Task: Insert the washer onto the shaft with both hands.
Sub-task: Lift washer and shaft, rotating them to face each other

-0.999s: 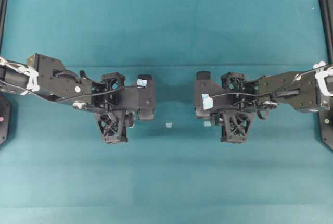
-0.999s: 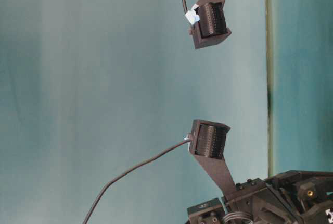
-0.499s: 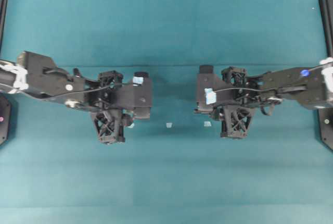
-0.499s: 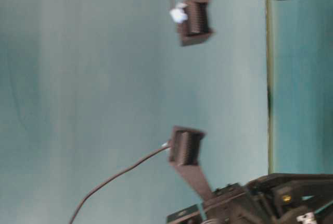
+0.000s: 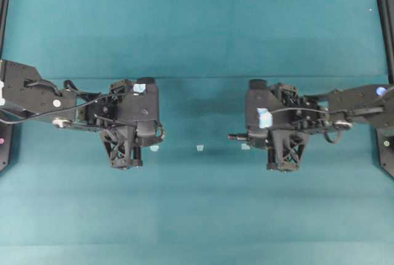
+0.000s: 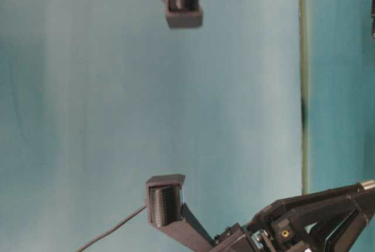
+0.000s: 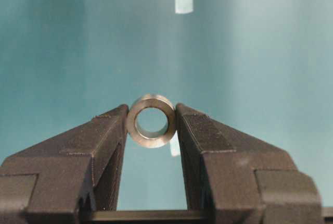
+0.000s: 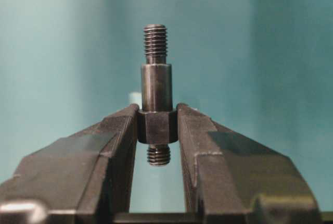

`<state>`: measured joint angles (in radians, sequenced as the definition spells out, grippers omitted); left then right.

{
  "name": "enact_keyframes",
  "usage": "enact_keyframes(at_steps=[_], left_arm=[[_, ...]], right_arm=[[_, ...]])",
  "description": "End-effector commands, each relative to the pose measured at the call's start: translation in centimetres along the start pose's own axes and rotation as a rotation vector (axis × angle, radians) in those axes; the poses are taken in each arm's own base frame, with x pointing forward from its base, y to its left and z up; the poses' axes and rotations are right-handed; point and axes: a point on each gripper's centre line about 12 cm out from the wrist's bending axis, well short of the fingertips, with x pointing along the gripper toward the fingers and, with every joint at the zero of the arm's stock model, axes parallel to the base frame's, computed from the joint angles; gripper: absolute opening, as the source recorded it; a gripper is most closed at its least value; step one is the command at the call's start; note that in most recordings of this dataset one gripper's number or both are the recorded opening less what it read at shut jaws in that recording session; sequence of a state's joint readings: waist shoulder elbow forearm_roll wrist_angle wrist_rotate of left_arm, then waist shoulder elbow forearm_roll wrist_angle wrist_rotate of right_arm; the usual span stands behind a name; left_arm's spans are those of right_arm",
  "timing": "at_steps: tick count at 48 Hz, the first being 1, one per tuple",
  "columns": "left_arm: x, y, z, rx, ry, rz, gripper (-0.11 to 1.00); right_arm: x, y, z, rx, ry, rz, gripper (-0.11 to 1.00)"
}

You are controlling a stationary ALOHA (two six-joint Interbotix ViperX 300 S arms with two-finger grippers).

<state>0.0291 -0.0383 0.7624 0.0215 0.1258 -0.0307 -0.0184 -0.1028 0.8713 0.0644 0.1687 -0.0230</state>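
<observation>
The left gripper (image 7: 151, 125) pinches the washer (image 7: 151, 120), a dull grey ring, hole facing the camera. The right gripper (image 8: 157, 127) clamps the shaft (image 8: 156, 94) by its collar, threaded tip pointing outward. Both arms have drawn apart since a second ago. Pale tape scraps (image 5: 199, 148) lie between them on the teal table (image 5: 197, 216).

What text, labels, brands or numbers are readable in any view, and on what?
None readable in any view.
The washer bears no marking.
The shaft shows only threads, no stamp.
The pale blue tape scrap on the teal mat is blank.
The left gripper and right gripper carry no visible lettering.
</observation>
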Motion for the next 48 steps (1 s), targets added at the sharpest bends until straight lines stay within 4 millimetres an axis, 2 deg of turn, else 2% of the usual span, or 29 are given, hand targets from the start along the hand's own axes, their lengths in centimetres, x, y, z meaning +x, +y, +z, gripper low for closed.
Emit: enact_keyframes(at_steps=[1,18,25,48], left_arm=[[-0.6,-0.4,1.1,0.01,-0.055,-0.009,0.35],[-0.9,-1.6,2.5,0.027,-0.245,-0.04,0.35],[-1.1,-1.9,2.2,0.03,-0.309,-0.049,0.36],[-1.3,-2.1,2.8,0.015,-0.387,-0.06,0.35]], right_arm=[[-0.8,0.5,0.7,0.011,-0.082,0.011,0.0],[-1.3,0.9,-0.5,0.096,-0.185,0.029,0.0],[-1.3,1.2,-0.7,0.09,-0.204,0.037,0.0],[-0.6,2.1,-0.7,0.069,-0.266,0.06,0.0]])
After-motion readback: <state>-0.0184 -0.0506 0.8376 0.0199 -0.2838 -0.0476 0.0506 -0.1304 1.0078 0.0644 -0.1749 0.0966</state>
